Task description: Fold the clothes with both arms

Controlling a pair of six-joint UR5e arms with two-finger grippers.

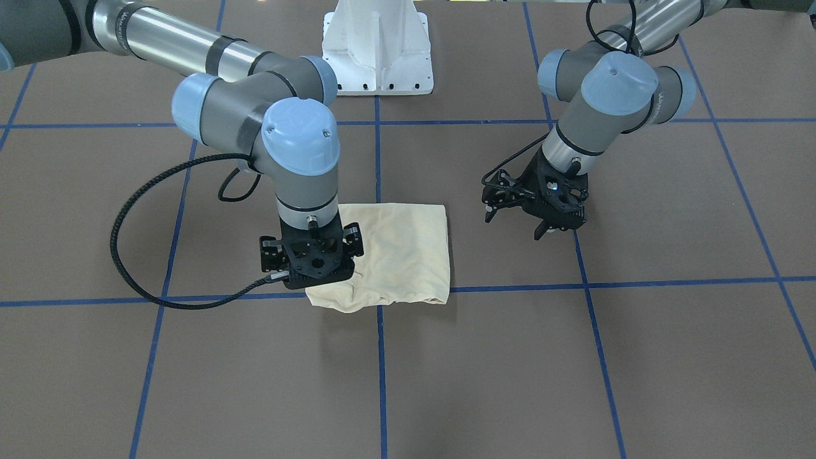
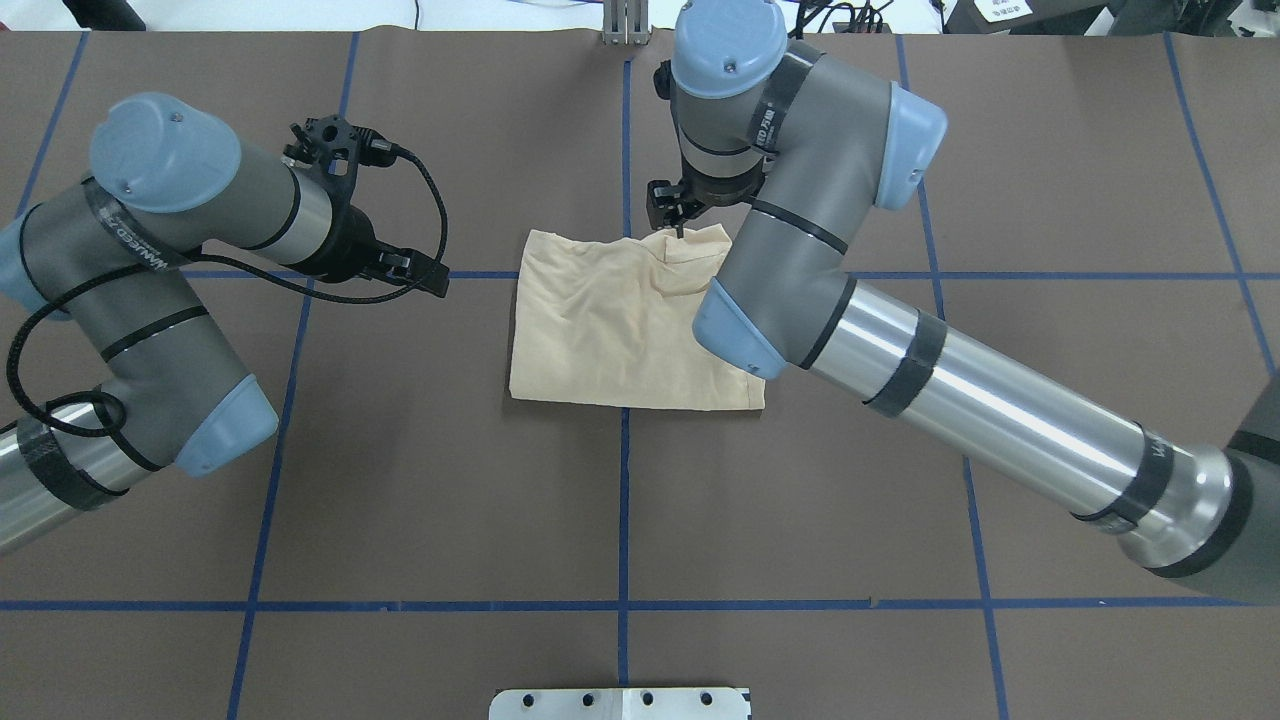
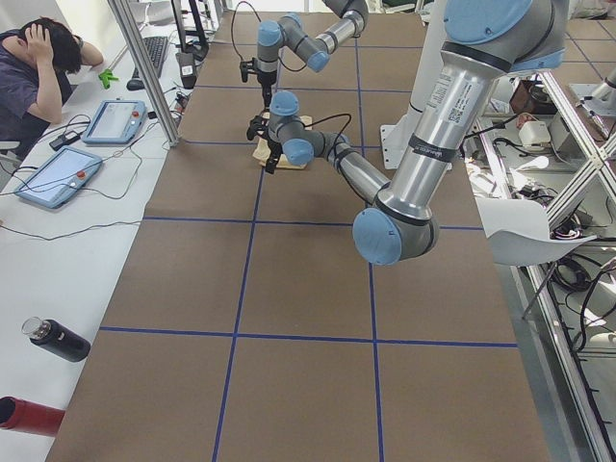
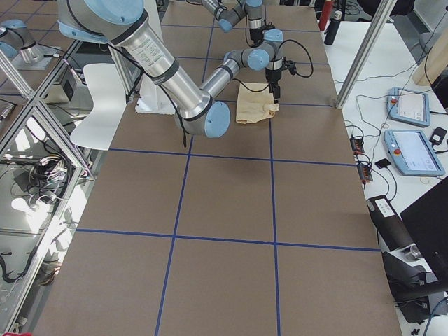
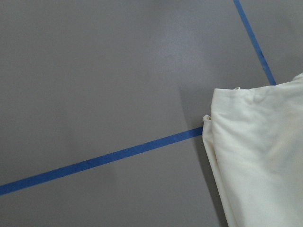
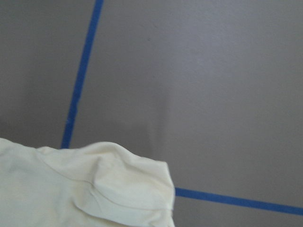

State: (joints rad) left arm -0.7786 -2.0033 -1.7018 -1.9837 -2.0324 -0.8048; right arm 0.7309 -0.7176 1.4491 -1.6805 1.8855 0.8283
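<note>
- From across the table: pale cream T-shirt (image 1: pixel 401 245) folded into a rough rectangle on the brown table (image 1: pixel 574 370), over a crossing of the blue tape lines (image 1: pixel 381 370). Right gripper (image 1: pixel 312 264) pointing straight down over the shirt's corner far from the robot, on its right side. Fingers hidden under the black body, so impossible to tell whether clamped on cloth or not. Left gripper (image 1: pixel 514 226) tilted, off the shirt's opposite side and apart from it, two fingertips spread with nothing between.
- From overhead: same rectangle near the table's middle, creased and slightly bunched at the far right corner. Right gripper low over that corner, mostly masked by its own wrist. Left gripper off to the left of the shirt, clear of the cloth.
- From the left end: near arm's gripper in front of the shirt, far arm's gripper above it; both too small to judge.
- From the right end: near arm's gripper at the shirt's outer edge; grip not readable.
- Left wrist camera: bare table, two tape lines, shirt edge at lower right; no fingers in sight.
- Right wrist camera: rumpled shirt corner at lower left beside a tape crossing; no fingers in sight.
</note>
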